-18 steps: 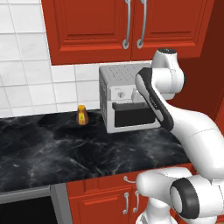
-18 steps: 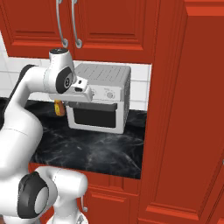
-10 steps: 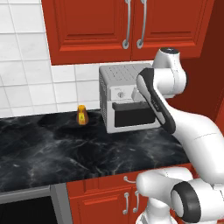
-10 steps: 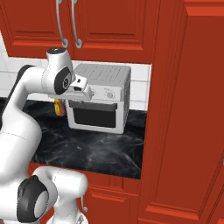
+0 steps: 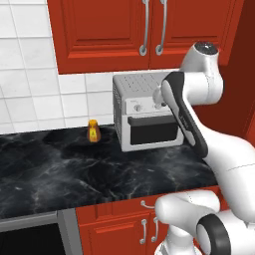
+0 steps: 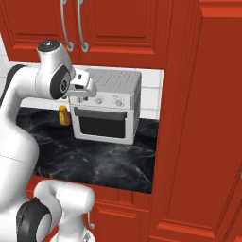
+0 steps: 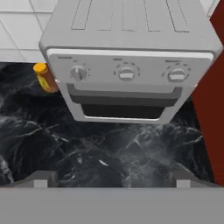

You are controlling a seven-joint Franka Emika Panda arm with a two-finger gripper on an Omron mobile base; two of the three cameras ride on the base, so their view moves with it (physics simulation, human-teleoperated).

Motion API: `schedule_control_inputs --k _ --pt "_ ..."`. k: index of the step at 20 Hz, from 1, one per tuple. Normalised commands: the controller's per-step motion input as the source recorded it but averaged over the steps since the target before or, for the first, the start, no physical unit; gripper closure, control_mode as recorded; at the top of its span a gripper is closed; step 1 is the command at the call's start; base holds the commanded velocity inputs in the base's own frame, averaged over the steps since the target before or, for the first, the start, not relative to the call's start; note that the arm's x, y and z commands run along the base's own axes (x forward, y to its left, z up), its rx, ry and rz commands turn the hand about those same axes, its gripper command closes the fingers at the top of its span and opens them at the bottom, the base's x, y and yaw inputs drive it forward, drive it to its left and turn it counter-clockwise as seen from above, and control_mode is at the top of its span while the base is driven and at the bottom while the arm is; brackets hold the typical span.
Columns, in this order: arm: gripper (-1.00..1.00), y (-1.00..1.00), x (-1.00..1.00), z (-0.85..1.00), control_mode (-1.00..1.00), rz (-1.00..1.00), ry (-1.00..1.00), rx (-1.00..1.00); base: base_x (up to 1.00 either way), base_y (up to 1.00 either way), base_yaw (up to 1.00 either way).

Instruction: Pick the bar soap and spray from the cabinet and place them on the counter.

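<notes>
Black marble tabletop (image 5: 60, 174) carries toaster oven (image 5: 144, 117), small orange bottle (image 5: 92, 131) at its 9 o'clock. Red wall cabinet (image 5: 109, 35) at 12, doors closed; soap, spray unseen, presumably inside. Fingers (image 7: 112, 179) spread wide, empty. Task barely begun.

A grey toaster oven (image 7: 127, 65) with three knobs and a dark glass door stands on the black, white-veined tabletop (image 7: 105, 153), backed by white wall tiles (image 7: 22, 26). A small orange bottle (image 7: 45, 77) stands just beside its left side. A red cabinet panel (image 7: 212, 109) rises at right. The claw (image 7: 111, 179) hangs above bare marble, its fingertips (image 7: 41, 178) set wide apart, nothing between them.
</notes>
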Motion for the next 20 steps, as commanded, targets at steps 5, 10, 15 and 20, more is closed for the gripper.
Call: schedule_control_inputs --k 5,10,15,20 --pt "-1.00 0.00 -0.26 0.46 -1.00 0.00 -0.27 0.01 0.00 0.00 0.00" --pt "-1.00 -0.01 -0.46 0.29 -1.00 0.01 -0.30 0.02 0.00 0.00 0.00" --pt "-1.00 0.00 -0.34 0.25 -1.00 0.00 -0.26 0.05 0.00 0.00 0.00" --pt "-1.00 -0.06 -0.14 0.21 -1.00 0.00 -0.25 0.05 0.00 0.00 0.00"
